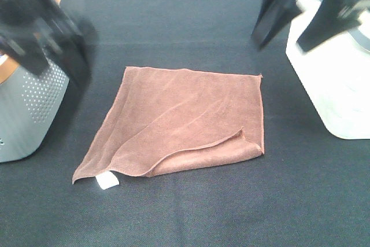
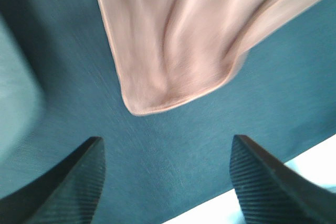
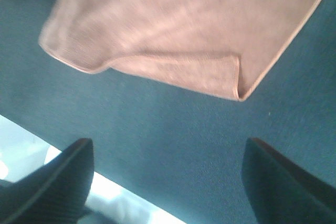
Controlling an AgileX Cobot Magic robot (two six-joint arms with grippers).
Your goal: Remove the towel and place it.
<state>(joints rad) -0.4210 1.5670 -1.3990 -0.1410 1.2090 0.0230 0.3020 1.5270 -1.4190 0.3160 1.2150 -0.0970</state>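
Note:
The reddish-brown towel (image 1: 179, 120) lies flat on the black cloth in the middle, one edge folded over at its near right, a small white tag (image 1: 107, 181) at its near left corner. My left gripper (image 1: 55, 44) hangs blurred at the far left, above and apart from the towel. My right gripper (image 1: 289, 30) hangs at the far right, also apart. In the left wrist view the towel (image 2: 189, 35) lies beyond the open, empty fingers (image 2: 79, 182). In the right wrist view the towel (image 3: 178, 24) lies beyond the open, empty fingers (image 3: 58, 182).
A grey perforated container with an orange rim (image 1: 26, 108) stands at the left edge. A white container (image 1: 338, 85) stands at the right edge. The black tablecloth (image 1: 191, 212) covers the whole table.

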